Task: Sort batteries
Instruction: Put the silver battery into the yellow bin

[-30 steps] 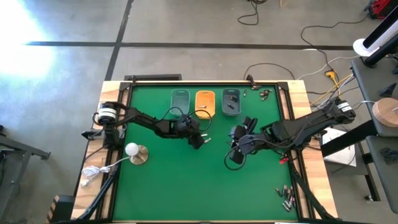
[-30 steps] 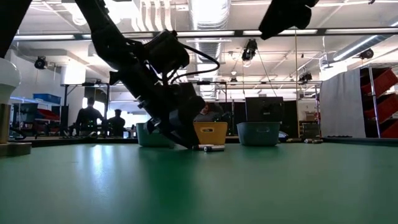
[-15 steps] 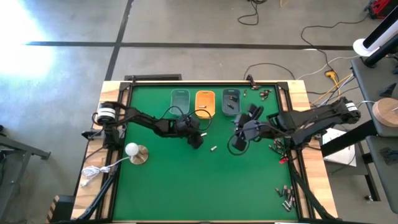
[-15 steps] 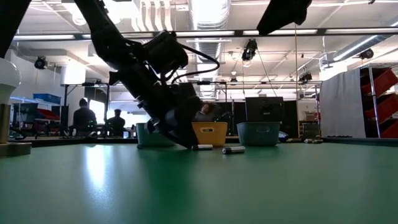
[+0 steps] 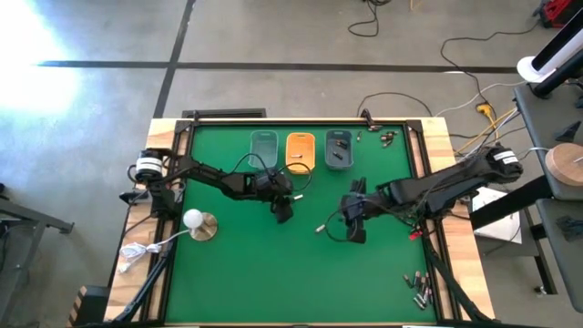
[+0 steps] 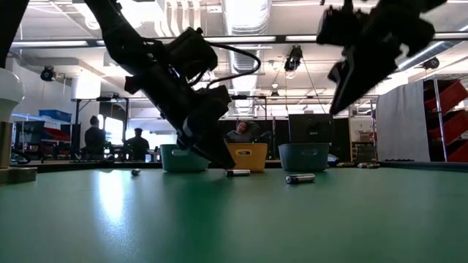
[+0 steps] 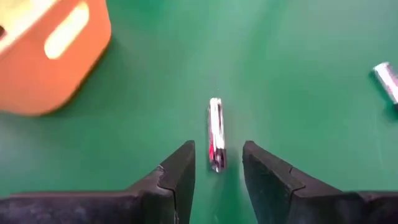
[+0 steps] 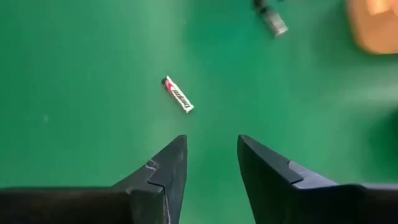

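A silvery battery [image 7: 215,134] lies flat on the green mat, and my left gripper [image 7: 216,163] is open with one finger on each side of it, not touching. In the high view this gripper [image 5: 282,211] is near the middle, just before the orange tray [image 5: 300,150]. A second battery [image 5: 321,227] with a red and white label [image 8: 178,94] lies between the two arms. My right gripper [image 5: 353,228] hangs open above the mat to its right, raised in the low view [image 6: 351,66].
Three small trays stand in a row at the far edge: clear [image 5: 263,146], orange, and grey-blue [image 5: 339,150]. More batteries lie at the near right corner [image 5: 419,288] and the far right [image 5: 387,137]. A white ball on a round base [image 5: 199,223] stands at the left.
My right gripper swung toward the far edge, then came back toward the near edge and lower. A second battery rolled away from my left gripper toward the near right. My left gripper stayed low over its battery.
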You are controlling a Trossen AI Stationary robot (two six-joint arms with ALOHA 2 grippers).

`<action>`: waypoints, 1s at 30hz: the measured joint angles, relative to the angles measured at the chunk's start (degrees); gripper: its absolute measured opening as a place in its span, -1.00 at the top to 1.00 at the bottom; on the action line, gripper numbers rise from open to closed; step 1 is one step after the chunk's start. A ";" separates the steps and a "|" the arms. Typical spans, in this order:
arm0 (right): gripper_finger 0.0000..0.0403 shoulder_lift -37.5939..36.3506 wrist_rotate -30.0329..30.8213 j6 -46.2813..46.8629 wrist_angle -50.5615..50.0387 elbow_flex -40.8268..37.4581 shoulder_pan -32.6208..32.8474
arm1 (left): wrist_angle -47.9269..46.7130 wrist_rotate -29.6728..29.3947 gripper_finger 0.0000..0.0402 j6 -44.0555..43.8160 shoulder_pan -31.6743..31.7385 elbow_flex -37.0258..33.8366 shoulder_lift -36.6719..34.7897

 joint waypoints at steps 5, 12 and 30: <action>0.25 6.53 -3.31 -4.25 5.58 -1.52 0.87 | -2.45 0.34 0.43 -1.17 -0.92 0.04 -1.70; 0.12 14.42 -7.05 -2.87 12.51 -1.14 2.63 | -9.10 1.33 0.43 -1.77 -1.48 0.33 -5.76; 0.40 24.83 -6.47 -3.73 19.12 -1.42 4.87 | -15.94 1.27 0.43 -13.20 -2.25 0.37 -11.68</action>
